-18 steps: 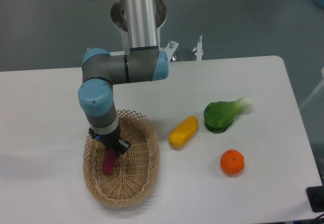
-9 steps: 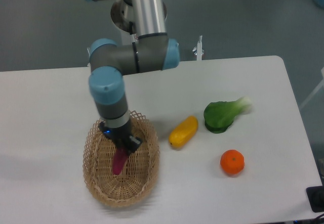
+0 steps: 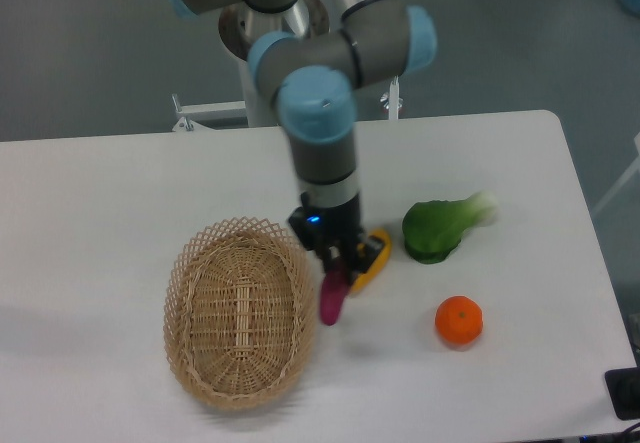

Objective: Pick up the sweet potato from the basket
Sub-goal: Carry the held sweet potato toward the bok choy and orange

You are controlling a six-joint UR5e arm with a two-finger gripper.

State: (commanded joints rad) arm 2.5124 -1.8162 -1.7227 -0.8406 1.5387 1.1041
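Note:
My gripper (image 3: 338, 263) is shut on the top end of the magenta-purple sweet potato (image 3: 331, 299), which hangs nearly upright from the fingers. It is held to the right of the tan wicker basket (image 3: 240, 310), just outside the basket's right rim and above the white table. The basket holds nothing. The gripper body covers part of the yellow oblong vegetable (image 3: 373, 259) behind it.
A green leafy vegetable (image 3: 443, 226) lies right of the gripper. A round orange fruit (image 3: 459, 321) sits at the front right. The table's right edge (image 3: 590, 253) is further out. The arm's base stands at the back.
The gripper has lifted the sweet potato out of the basket and carried it right, past the basket's right rim, to in front of the yellow vegetable. The basket now holds nothing.

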